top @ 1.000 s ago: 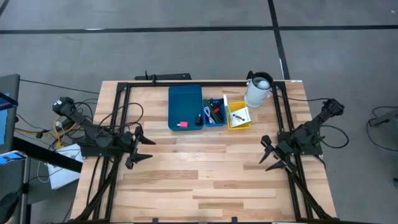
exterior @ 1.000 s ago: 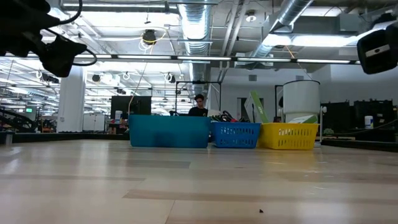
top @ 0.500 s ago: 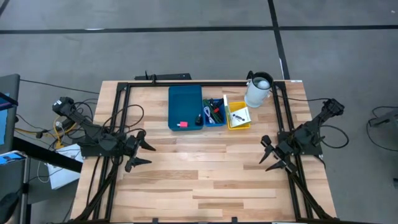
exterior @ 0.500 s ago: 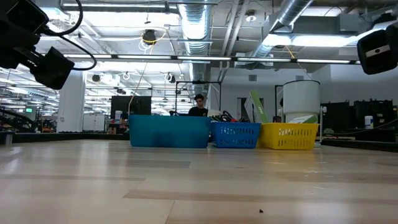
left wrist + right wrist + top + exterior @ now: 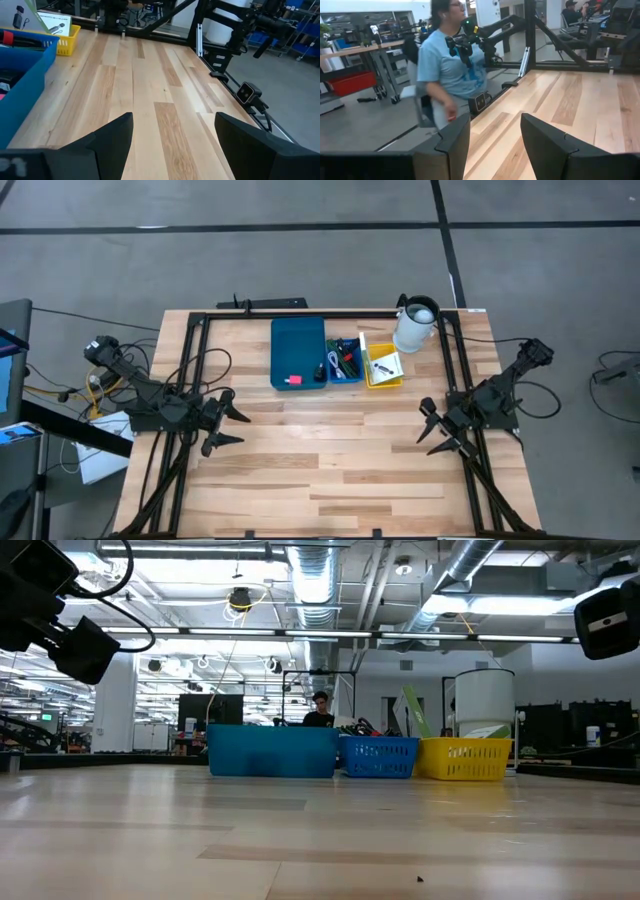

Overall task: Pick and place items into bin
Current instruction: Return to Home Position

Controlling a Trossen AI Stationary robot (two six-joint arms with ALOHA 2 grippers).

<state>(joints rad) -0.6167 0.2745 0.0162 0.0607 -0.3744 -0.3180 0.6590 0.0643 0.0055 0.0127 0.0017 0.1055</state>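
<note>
Now | left end effector (image 5: 236,427) spread, empty | right end effector (image 5: 422,424) likewise | right wrist view adds person (image 5: 448,70)

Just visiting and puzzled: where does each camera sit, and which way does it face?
High view: above the table, looking straight down; shows both arms, left gripper and right gripper open.
Low view: at table-top height, looking level toward the teal bin; arm parts at upper corners.
Left wrist view: on the left arm, facing along the bare tabletop; own fingers show.
Right wrist view: on the right arm, facing a person beyond the table; own fingers show.
Shared: high and low see the bin.
</note>
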